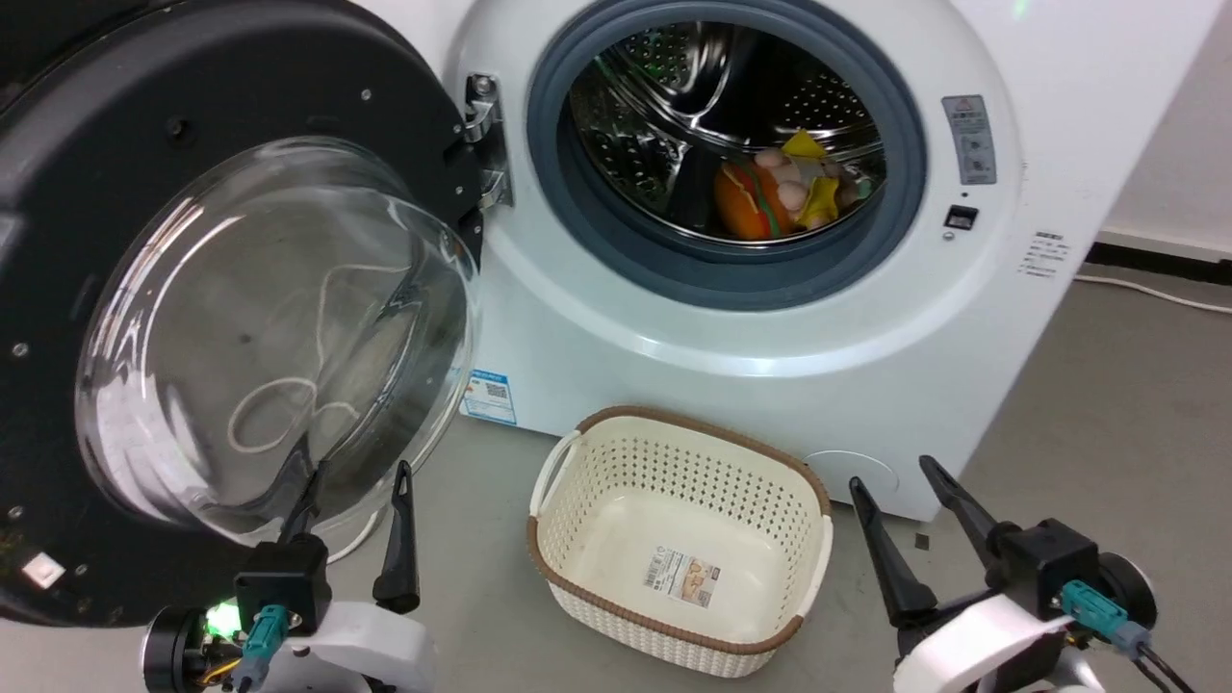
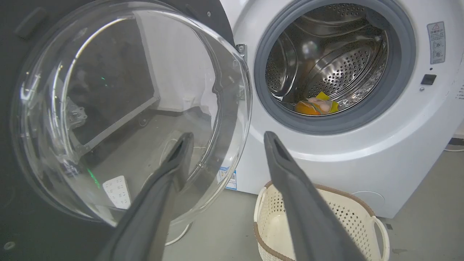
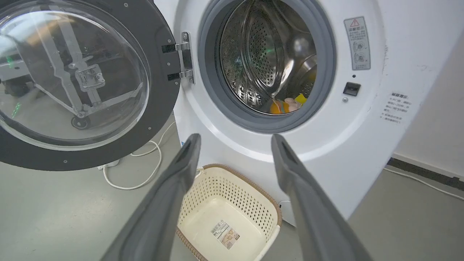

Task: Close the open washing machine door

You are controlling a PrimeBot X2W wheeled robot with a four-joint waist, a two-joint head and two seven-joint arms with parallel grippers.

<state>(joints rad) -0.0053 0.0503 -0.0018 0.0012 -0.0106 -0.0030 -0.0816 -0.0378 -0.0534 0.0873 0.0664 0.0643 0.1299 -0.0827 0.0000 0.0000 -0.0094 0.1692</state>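
Two grippers sit low in the head view, both empty. The left gripper (image 1: pixel 359 472) has its fingers spread just before the lower glass of the door (image 1: pixel 241 318). The right gripper (image 1: pixel 892 472) is spread alike, well apart from the door, to the right of the basket (image 1: pixel 693 421). The door stands wide open on its hinge (image 1: pixel 481 125) at the left of the washer (image 1: pixel 770 385), with toys (image 1: pixel 780 188) in the drum.

Left wrist view: the fingers frame the glass edge nearest the hinge; whether one touches it I cannot tell.

Right wrist view: parted fingers point at the washer's front, nothing between them.

The door looks stiff and fairly heavy, its glass slick and rounded. I judge a push on the black rim far from the hinge, not a pinch, would swing it easiest.
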